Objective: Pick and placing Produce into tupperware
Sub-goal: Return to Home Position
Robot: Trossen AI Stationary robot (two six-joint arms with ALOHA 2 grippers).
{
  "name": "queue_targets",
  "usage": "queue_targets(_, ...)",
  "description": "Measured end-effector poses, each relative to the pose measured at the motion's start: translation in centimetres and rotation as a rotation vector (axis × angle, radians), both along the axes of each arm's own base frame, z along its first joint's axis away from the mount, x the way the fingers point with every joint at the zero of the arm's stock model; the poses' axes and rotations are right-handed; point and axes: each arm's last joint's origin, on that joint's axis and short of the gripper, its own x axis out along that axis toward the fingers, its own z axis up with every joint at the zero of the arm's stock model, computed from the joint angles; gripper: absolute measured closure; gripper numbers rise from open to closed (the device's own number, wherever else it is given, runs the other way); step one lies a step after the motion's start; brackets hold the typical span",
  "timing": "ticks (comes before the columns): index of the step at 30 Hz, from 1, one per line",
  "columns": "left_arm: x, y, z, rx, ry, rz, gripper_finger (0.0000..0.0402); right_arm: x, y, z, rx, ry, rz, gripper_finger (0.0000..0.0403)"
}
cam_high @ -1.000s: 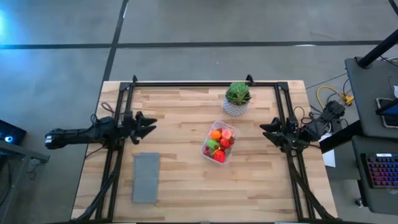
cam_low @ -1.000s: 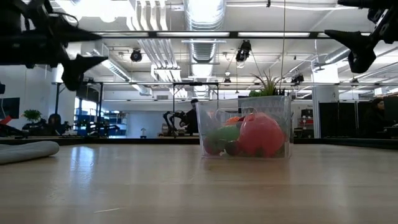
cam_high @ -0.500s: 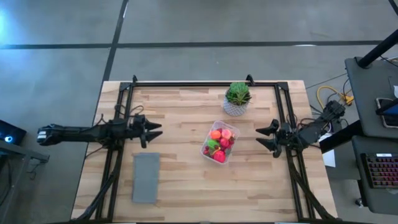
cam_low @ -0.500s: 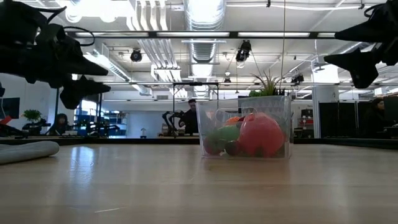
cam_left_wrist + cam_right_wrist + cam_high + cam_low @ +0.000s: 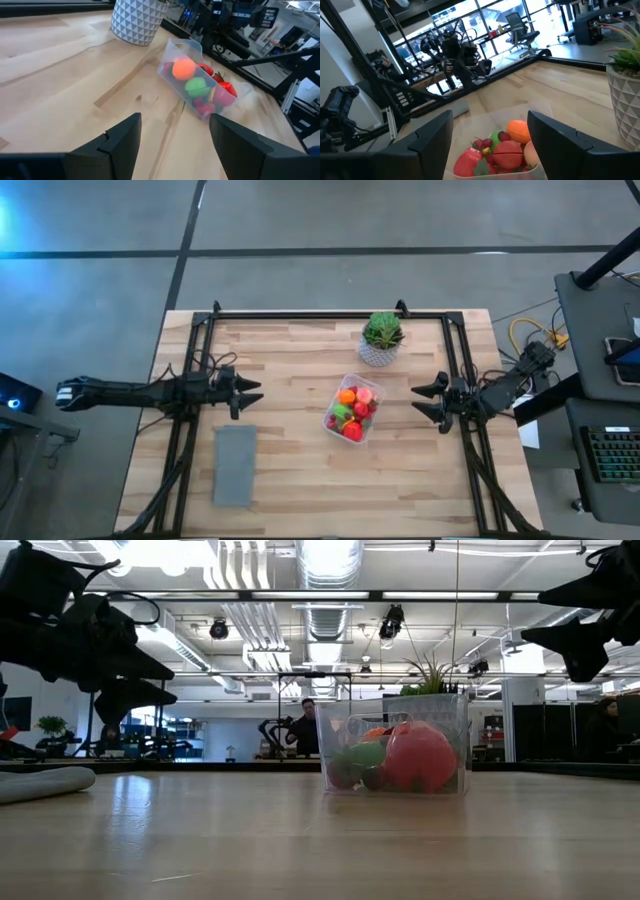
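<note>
Produce (image 5: 349, 417) sits inside tupperware (image 5: 366, 391), mid-surface (image 5: 300, 470), near potted plant (image 5: 382, 337). Left end effector (image 5: 249, 397) released, holding nothing, hovers at left side. Right end effector (image 5: 417, 401) released, holding nothing, at right side. Both well apart from tupperware.

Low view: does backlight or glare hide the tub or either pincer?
Low view: the bright ceiling lights turn the left pincer and right pincer into black silhouettes, both open; the tub stays readable, fruit showing through its clear wall. High view: table evenly lit, no hard shadows; a blue glow at the picture's left edge. Left wrist view: no glare on the tub.
</note>
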Motion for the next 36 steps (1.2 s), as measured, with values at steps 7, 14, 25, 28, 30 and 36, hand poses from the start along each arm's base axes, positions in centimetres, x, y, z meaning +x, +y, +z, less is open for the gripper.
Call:
queue_targets(7,0.1,0.0,-0.2,-0.002,0.023,0.0,0.0181,0.0,0.0,0.0,0.0,0.001,0.0,0.0156)
queue_targets(14,0.1,0.0,-0.4,-0.003,0.043,0.0,0.0181,0.0,0.0,0.0,-0.001,0.001,0.0,0.0155)
queue_targets(25,0.1,0.0,-0.4,-0.003,0.042,0.0,0.0181,0.0,0.0,0.0,0.0,0.001,0.0,0.0154)
queue_targets(28,0.1,0.0,-0.4,-0.003,0.042,0.0,0.0181,0.0,0.0,0.0,0.0,0.001,0.0,0.0155)
queue_targets(30,0.1,0.0,-0.4,-0.003,0.042,0.0,0.0181,0.0,0.0,0.0,0.0,0.001,0.0,0.0157)
queue_targets(36,0.1,0.0,-0.4,-0.003,0.042,0.0,0.0181,-0.2,-0.1,1.8,0.143,-0.168,0.033,0.0157)
